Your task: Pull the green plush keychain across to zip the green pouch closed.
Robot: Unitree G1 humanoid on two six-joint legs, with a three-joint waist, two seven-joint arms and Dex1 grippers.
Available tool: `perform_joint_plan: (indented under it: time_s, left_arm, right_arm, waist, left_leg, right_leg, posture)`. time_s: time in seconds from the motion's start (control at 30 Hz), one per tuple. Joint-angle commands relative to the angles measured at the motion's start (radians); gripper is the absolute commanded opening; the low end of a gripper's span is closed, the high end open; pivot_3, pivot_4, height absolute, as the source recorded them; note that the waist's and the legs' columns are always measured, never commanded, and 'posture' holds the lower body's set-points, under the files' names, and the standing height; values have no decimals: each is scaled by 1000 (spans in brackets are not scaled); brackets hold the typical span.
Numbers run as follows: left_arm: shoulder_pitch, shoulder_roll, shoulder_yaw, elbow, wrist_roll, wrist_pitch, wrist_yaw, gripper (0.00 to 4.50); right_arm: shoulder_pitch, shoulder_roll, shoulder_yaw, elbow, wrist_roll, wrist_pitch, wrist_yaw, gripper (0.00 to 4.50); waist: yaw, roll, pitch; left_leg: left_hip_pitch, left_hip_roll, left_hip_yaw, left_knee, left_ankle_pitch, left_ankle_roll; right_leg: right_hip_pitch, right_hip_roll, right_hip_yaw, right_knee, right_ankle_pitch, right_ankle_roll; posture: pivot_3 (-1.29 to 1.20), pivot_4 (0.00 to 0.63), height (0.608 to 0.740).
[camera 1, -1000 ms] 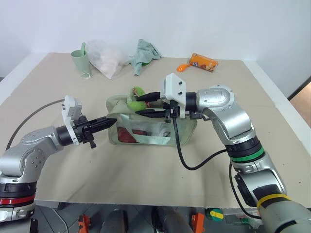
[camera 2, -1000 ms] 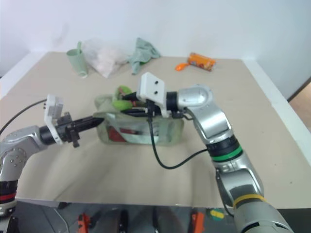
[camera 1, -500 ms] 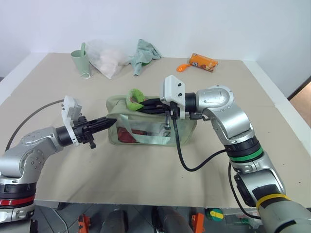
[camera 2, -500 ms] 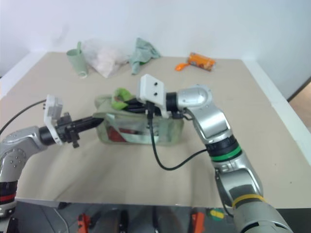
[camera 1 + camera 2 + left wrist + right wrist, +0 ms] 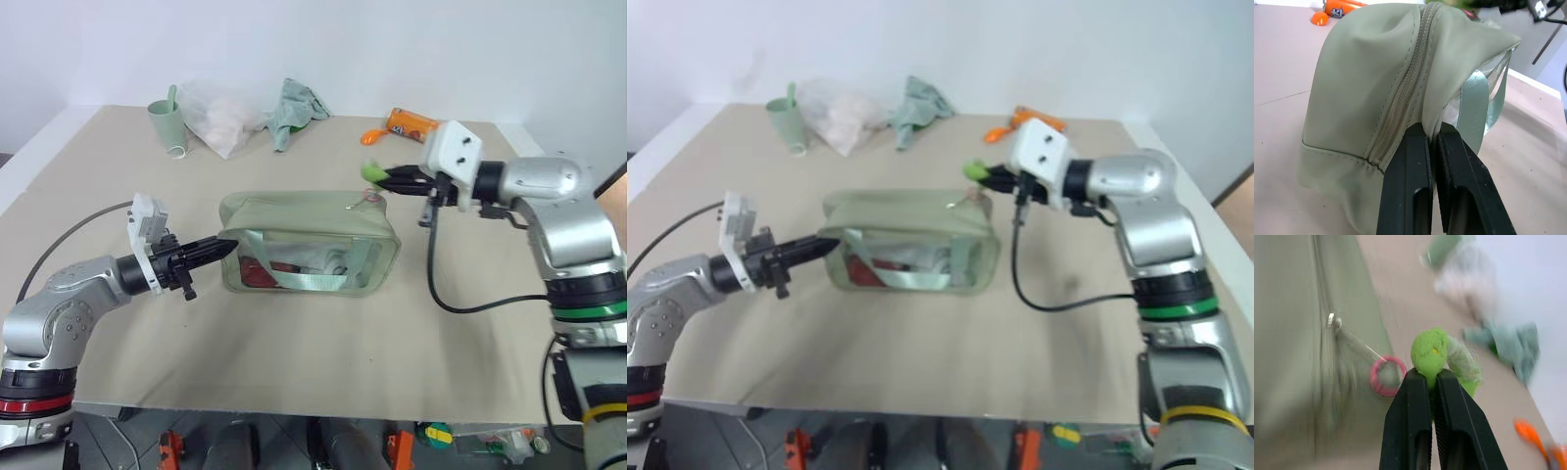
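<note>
On the counter, from where I sit, the green pouch lies near the middle with its long axis running left to right, clear window and strap facing me, zipper line along the top. At its left end my left tool is pressed together, pinching the pouch's end fabric beside the zipper seam; the left wrist view shows both fingers clamped on that edge. Off the pouch's right end, my right tool is pinched shut on the green plush keychain, held just above and beyond the pouch's right corner, with a pink ring linking it to the zipper pull. Behind, a pale green cup, a white plastic bag, a teal rag and an orange packet sit along the far edge against a white wall.
</note>
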Motion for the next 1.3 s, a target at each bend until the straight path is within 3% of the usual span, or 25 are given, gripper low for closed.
perform_joint_plan:
  time_s: [0.03,0.17,0.43,0.57,0.8,0.87,0.9,1.1,1.3]
  left_arm:
    - [-3,-8,-15,1,4,-5,-6,0]
    - [-7,-15,-19,9,0,-4,-5,0]
    - [-19,-25,-16,17,-25,24,22,0]
    - [-22,-27,-4,14,-42,43,50,0]
    - [-6,-17,8,-4,-46,47,58,0]
    - [-8,-16,17,-4,-64,62,56,752]
    - [-10,-16,27,-6,-82,73,54,1050]
    - [-13,-5,71,-44,-91,60,89,3084]
    - [46,72,219,-63,-215,156,102,3084]
  right_arm:
    - [36,-123,-78,71,-92,-34,-59,20]
    - [137,-166,-50,134,-163,-72,-110,20]
    - [297,90,68,32,-160,-12,-203,20]
    - [302,206,65,73,-148,3,-263,1288]
    - [254,180,-13,87,-73,29,-189,3742]
    - [210,162,-61,103,-42,41,-184,4388]
    - [193,153,-85,103,-24,59,-181,4500]
    - [230,89,-186,46,123,144,-58,4500]
    - [350,-2,-343,-94,334,329,49,4500]
  waist:
    - [1,0,0]
    - [0,0,0]
    - [-2,0,0]
    - [-3,0,-1]
    - [-10,0,-1]
    - [-11,0,-1]
    - [-11,1,0]
    - [-10,1,0]
    - [-13,1,0]
  left_leg:
    - [0,0,1,0,0,0]
    - [2,0,2,1,0,1]
    - [3,1,1,1,1,1]
    - [4,2,0,1,2,0]
    - [5,2,1,1,2,0]
    - [5,3,0,0,2,0]
    - [5,3,0,0,2,0]
    - [3,3,0,0,2,1]
    - [2,3,1,-1,0,1]
  right_leg:
    - [0,0,0,0,0,0]
    - [1,-1,1,0,1,1]
    - [2,2,1,0,2,3]
    - [3,2,1,1,2,3]
    - [3,3,2,1,2,3]
    - [3,4,2,1,2,3]
    - [3,5,2,1,2,3]
    - [1,5,2,0,2,2]
    - [1,4,2,0,1,3]
  posture:
    - [0,150,740]
    - [0,150,740]
    - [0,150,740]
    - [0,150,740]
    - [0,150,740]
    - [0,150,740]
    - [0,150,740]
    - [0,150,740]
    - [0,150,740]
